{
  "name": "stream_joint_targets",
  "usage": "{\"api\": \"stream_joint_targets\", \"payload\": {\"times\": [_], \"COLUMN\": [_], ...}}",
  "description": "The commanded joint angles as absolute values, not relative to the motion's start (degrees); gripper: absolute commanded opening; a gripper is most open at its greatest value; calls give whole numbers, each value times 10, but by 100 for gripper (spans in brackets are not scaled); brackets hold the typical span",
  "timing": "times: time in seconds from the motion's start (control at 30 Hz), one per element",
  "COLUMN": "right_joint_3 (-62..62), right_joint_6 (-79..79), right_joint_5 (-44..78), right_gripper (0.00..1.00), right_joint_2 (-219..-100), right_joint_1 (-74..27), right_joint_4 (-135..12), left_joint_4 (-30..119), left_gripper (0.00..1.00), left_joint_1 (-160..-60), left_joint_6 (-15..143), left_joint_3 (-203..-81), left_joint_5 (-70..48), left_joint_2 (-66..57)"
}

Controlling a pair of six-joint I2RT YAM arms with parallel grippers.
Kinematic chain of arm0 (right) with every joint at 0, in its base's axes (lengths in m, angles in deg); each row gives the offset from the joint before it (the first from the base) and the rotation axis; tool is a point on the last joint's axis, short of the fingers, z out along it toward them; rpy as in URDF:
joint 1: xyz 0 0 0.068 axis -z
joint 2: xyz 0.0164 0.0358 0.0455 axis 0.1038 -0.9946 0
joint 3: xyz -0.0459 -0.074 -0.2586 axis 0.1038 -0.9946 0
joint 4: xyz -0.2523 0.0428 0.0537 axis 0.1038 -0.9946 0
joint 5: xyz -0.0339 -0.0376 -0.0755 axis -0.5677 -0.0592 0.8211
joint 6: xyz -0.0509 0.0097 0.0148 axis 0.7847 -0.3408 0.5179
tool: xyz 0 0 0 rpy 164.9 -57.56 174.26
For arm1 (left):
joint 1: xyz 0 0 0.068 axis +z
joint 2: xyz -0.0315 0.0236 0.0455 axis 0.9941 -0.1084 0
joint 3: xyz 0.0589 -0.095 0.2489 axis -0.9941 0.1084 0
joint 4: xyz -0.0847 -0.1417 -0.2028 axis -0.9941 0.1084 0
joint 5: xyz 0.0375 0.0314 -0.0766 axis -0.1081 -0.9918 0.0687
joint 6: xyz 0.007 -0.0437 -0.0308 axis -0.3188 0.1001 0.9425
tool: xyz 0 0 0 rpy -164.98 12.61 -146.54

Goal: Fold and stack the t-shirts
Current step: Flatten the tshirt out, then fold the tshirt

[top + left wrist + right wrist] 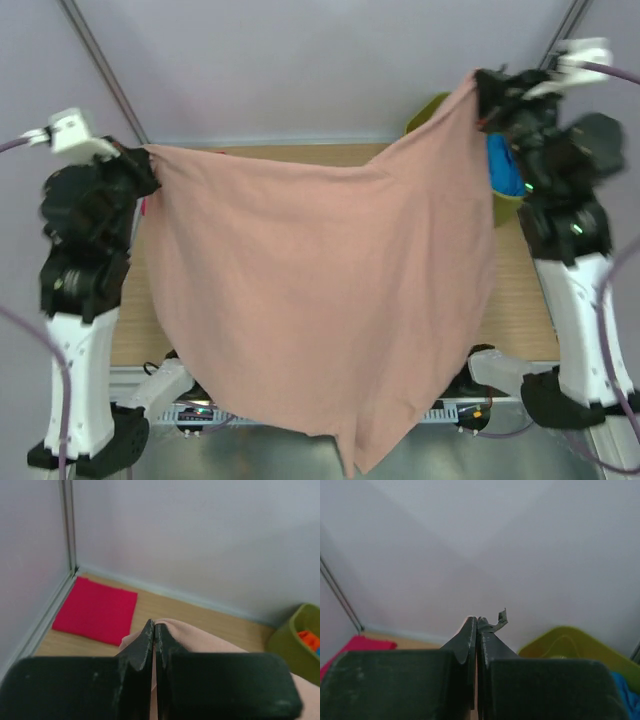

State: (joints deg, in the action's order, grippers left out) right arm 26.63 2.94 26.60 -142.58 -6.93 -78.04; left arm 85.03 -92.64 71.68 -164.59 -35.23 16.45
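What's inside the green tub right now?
A blue shirt and an orange shirt show in the tub. The held-up pink shirt hides most of it from above, so anything else inside can't be seen.

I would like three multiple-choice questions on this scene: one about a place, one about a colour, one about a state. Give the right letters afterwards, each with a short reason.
1. Where does the folded magenta shirt lie?
A. at the far left corner of the table
B. inside the green tub
C. on the right arm's base

2. What colour is the spread shirt between the arms?
A. blue
B. dusty pink
C. orange

3. How do the two tools stand?
A. both open
B. left open, right shut
C. both shut on the spread shirt

1 A: the left wrist view shows it flat on the wood, beside the wall corner.
2 B: the top view shows one large dusty-pink cloth.
3 C: the left tool and the right tool have their fingers pressed together, each pinching an upper corner.
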Motion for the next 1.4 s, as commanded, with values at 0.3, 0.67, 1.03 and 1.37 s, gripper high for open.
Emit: {"api": "stream_joint_targets", "payload": {"times": [0.3,0.67,1.03,1.37], "right_joint_3": [123,330,302,167], "right_joint_6": [50,56,66,37], "right_joint_5": [130,113,142,177], "right_gripper": [1,1,1,1], "right_joint_2": [-1766,-2036,-2014,-1928], "right_joint_1": [-69,-68,-86,-90], "right_joint_4": [-400,-378,-413,-415], "left_joint_4": [635,576,580,562], "left_gripper": [0,0,0,0], "left_joint_1": [-823,-751,-731,-731], "left_joint_6": [684,673,643,605], "left_joint_3": [-1508,-1680,-1690,-1577], "left_joint_5": [-366,-245,-297,-316], "left_joint_2": [-106,-365,-392,-327]}}
